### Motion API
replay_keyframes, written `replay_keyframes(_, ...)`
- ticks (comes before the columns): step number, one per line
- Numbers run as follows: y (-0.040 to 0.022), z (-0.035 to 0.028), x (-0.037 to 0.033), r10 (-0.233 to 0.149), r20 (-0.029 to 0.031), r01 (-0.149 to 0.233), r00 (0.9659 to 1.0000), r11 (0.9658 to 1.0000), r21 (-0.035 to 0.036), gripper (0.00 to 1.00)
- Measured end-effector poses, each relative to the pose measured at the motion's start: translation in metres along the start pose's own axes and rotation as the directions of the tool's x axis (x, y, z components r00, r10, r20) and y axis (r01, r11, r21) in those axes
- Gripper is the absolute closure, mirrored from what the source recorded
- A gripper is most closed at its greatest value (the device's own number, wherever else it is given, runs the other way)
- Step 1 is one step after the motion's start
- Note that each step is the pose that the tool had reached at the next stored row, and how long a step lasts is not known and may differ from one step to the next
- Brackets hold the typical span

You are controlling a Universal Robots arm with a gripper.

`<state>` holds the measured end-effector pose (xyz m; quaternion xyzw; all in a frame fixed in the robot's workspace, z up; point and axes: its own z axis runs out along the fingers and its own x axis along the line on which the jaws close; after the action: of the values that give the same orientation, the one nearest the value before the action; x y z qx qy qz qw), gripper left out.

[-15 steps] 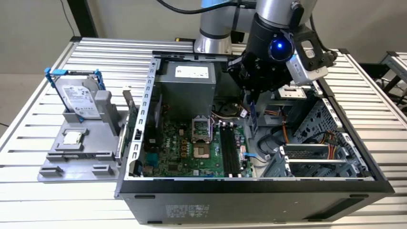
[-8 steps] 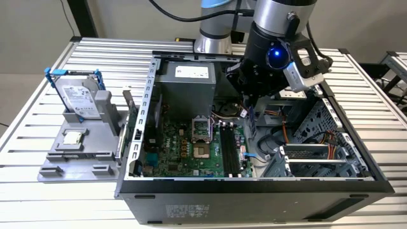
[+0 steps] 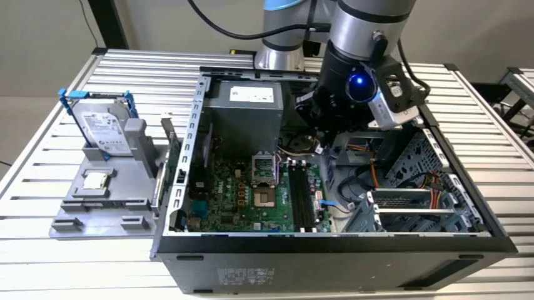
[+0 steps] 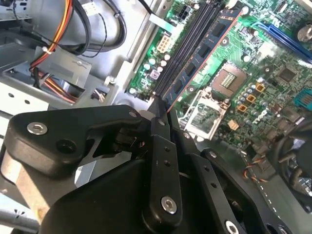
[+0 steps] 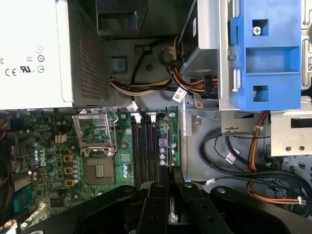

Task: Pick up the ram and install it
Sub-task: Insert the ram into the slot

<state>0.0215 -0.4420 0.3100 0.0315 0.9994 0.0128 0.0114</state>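
The ram [image 4: 204, 53] is a long thin board with black chips, held on edge by one end in my gripper [image 4: 161, 109], which is shut on it. It runs lengthwise along the black memory slots [image 4: 187, 48] of the green motherboard [image 4: 273, 63]. Whether it touches a slot I cannot tell. In the first wrist view the ram [image 5: 168, 156] shows as a thin edge rising from between the black fingers [image 5: 155, 204], beside the slots [image 5: 145, 151]. In the exterior view my gripper [image 3: 324, 134] is down inside the open computer case [image 3: 334, 240], above the far end of the slots [image 3: 302, 200].
The open processor socket [image 5: 95, 141] lies beside the slots. A power supply box [image 3: 242, 112] and a drive cage with a blue bracket [image 5: 263, 53] flank the gripper, with cable bundles [image 5: 243, 156] close by. On the exterior view's left, a grey fixture [image 3: 100, 206] holds a hard drive [image 3: 104, 128] and a square chip [image 3: 96, 181].
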Motion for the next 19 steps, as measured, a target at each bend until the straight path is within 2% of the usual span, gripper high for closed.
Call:
replay_keyframes(3, -0.0002, 0.0055, 0.0002, 0.0, 0.0, 0.0, 1.0, 1.0, 0.0001, 1.0)
replay_keyframes(8, -0.0002, 0.0067, 0.0003, 0.0, -0.0002, 0.0, 1.0, 1.0, 0.0, 1.0)
replay_keyframes(19, -0.0007, 0.0263, 0.0007, -0.001, -0.0002, 0.001, 1.0, 1.0, 0.0001, 1.0)
